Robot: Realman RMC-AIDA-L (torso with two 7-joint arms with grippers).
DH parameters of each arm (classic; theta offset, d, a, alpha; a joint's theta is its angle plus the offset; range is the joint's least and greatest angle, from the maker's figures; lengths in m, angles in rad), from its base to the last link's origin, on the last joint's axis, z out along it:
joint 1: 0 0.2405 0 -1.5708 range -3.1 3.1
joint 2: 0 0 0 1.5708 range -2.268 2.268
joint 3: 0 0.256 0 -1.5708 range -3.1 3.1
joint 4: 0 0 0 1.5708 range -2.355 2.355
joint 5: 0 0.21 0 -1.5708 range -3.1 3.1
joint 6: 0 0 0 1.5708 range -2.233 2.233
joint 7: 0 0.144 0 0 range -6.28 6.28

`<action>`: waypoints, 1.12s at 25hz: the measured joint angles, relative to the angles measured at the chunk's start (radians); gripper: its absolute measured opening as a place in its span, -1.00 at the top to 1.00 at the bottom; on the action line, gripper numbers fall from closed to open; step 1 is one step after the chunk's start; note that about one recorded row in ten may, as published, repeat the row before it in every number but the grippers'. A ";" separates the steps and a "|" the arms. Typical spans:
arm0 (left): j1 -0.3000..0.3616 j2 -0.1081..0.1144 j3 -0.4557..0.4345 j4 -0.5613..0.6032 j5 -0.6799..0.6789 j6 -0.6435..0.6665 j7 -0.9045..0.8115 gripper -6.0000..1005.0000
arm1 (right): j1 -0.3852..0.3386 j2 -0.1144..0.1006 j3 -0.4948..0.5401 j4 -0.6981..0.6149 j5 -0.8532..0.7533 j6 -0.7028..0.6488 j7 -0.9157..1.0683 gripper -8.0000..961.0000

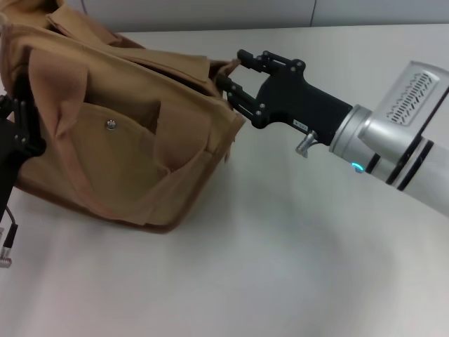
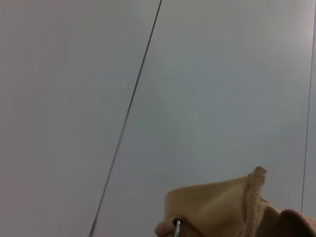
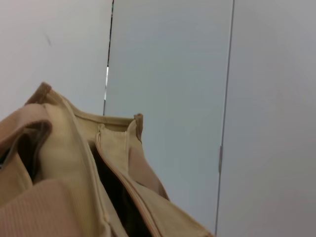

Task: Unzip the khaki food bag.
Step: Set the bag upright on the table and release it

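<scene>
The khaki food bag (image 1: 133, 133) lies tilted on the white table at the left of the head view, its front pocket and metal snap (image 1: 111, 125) facing me. My right gripper (image 1: 235, 70) is at the bag's right top end, fingers apart, with a brown trim tab of the bag between them. My left gripper (image 1: 21, 119) is pressed against the bag's left end at the picture's edge. The right wrist view shows the bag's top (image 3: 74, 163) with a dark gap (image 3: 116, 197) between its edges. The left wrist view shows a corner of the bag (image 2: 222, 207) with a small metal ring (image 2: 177, 228).
The white table (image 1: 280, 267) stretches in front of and to the right of the bag. A grey panelled wall (image 1: 210, 12) stands behind the table. A cable with a small connector (image 1: 5, 253) hangs at the left edge.
</scene>
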 joint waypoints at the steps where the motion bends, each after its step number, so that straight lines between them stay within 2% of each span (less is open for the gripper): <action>1: 0.000 0.000 0.003 0.000 0.000 -0.001 0.000 0.80 | 0.007 0.000 -0.001 0.000 0.000 0.007 0.003 -0.40; 3: 0.000 0.000 0.006 0.000 0.001 -0.002 0.000 0.80 | 0.021 0.000 -0.004 0.000 -0.001 0.025 0.009 -0.24; 6: 0.000 0.000 0.006 0.000 0.001 -0.002 0.000 0.80 | 0.031 0.000 -0.005 0.002 -0.012 0.047 0.008 0.27; 15: -0.005 0.000 0.006 0.000 0.001 -0.004 0.000 0.79 | 0.034 0.000 0.004 0.004 -0.014 0.042 -0.002 0.68; 20: -0.021 0.000 0.026 0.000 0.001 -0.023 0.002 0.79 | 0.043 0.000 0.076 0.001 -0.008 0.039 -0.002 0.81; 24: -0.062 -0.001 0.093 -0.001 0.003 -0.058 -0.045 0.79 | 0.039 -0.009 0.189 -0.032 -0.007 -0.016 0.024 0.85; 26: -0.109 -0.002 0.163 -0.003 0.003 -0.098 -0.086 0.79 | 0.038 -0.013 0.236 -0.107 -0.006 -0.108 0.121 0.85; 28: -0.125 -0.003 0.187 -0.005 0.003 -0.110 -0.089 0.78 | 0.038 -0.013 0.240 -0.136 -0.005 -0.134 0.161 0.85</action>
